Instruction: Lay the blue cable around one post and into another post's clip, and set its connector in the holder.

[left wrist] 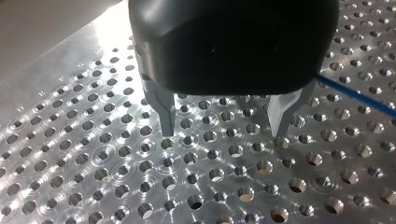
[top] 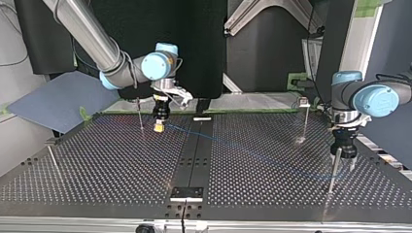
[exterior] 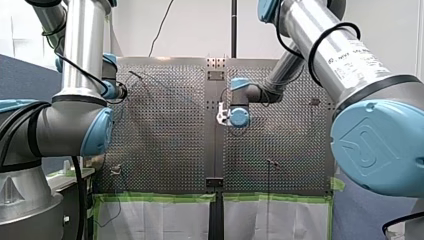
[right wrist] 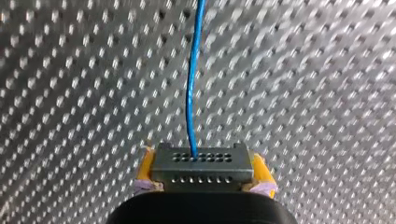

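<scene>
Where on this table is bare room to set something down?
Top view: bare table between the left-edge post and the centre strip; likewise between strip and tall post, nearer than the blue cable. Crowded around that post, beside my left arm's jaws.

The connector, a small grey metal block with rows of tiny holes, sits clamped between the yellow pads of the right hand. The thin blue cable leaves its face and runs across the perforated worktop toward a slim upright post.
</scene>
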